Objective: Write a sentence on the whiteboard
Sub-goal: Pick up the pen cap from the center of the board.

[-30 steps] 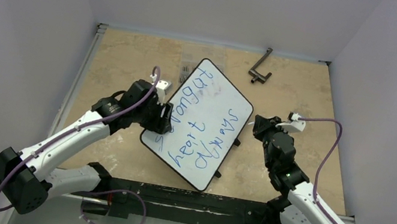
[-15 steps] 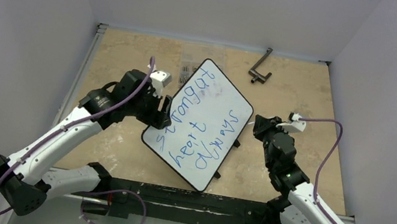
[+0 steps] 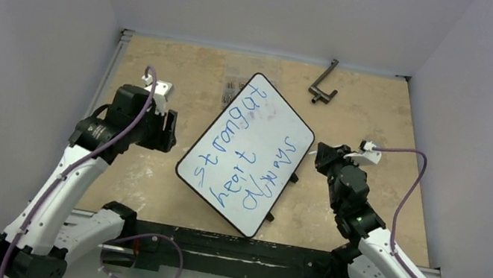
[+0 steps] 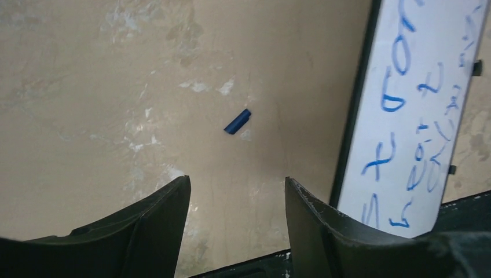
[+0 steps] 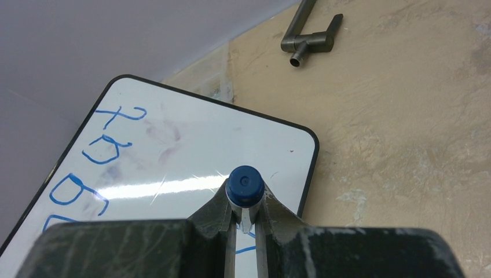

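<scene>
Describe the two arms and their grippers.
The left arm and right arm share white link shells with black joints. A lilac cable runs along each to a white wrist block. The left gripper and right gripper are black, each with two wedge-shaped fingers.

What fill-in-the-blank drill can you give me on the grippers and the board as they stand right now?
1. The right gripper is shut on a marker whose visible end is ___.
2. The left gripper is ___ and holds nothing.
3. The sentence on the whiteboard is written in ___ rows.

Missing words: blue; open; three.
</scene>
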{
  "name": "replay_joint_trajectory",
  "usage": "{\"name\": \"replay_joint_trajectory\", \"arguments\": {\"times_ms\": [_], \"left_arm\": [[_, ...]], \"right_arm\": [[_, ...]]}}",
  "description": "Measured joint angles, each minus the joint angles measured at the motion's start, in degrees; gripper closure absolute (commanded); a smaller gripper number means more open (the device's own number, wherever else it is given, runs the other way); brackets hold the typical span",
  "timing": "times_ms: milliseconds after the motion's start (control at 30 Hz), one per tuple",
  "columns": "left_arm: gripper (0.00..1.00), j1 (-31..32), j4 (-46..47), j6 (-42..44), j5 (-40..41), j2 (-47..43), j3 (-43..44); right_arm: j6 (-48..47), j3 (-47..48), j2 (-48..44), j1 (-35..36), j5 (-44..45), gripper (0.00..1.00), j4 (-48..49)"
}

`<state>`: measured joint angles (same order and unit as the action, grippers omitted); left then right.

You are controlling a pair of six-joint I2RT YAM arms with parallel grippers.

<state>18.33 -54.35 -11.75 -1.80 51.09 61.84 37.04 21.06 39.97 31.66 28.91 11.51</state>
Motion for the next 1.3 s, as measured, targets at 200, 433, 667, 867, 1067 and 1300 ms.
{"name": "replay_joint_trajectory", "arguments": {"times_ms": [200, 433, 667, 867, 1067, 1300], "left_arm": [[0.44, -5.0, 1.5, 2.6, 0.6, 7.8, -6.4], [0.44, -5.5, 4.2, 6.6, -2.5, 18.5, -6.9], [0.42, -4.3, 5.9, 11.9, -7.9, 28.3, -6.1], [0.49, -1.3, 8.0, 17.1, -8.4, 30.4, -6.1], [0.55, -1.3, 9.7, 20.4, -6.8, 33.5, -6.1], [0.55, -0.2, 10.4, 22.1, -5.0, 38.3, -6.1]], "right_arm": [[-0.2, 0.0, -0.7, 0.0, 0.0, 1.00, -0.2], [-0.2, -0.3, -1.1, 0.0, -0.2, 1.00, 0.2], [-0.2, -1.7, -1.2, 0.0, -0.2, 1.00, 0.5], [-0.8, -1.7, -2.4, 0.0, -0.2, 1.00, 0.7], [-1.0, -1.9, -2.6, 0.0, -0.3, 1.00, 1.6], [-1.0, -2.8, -3.3, 0.0, -0.5, 1.00, 2.4]]}}
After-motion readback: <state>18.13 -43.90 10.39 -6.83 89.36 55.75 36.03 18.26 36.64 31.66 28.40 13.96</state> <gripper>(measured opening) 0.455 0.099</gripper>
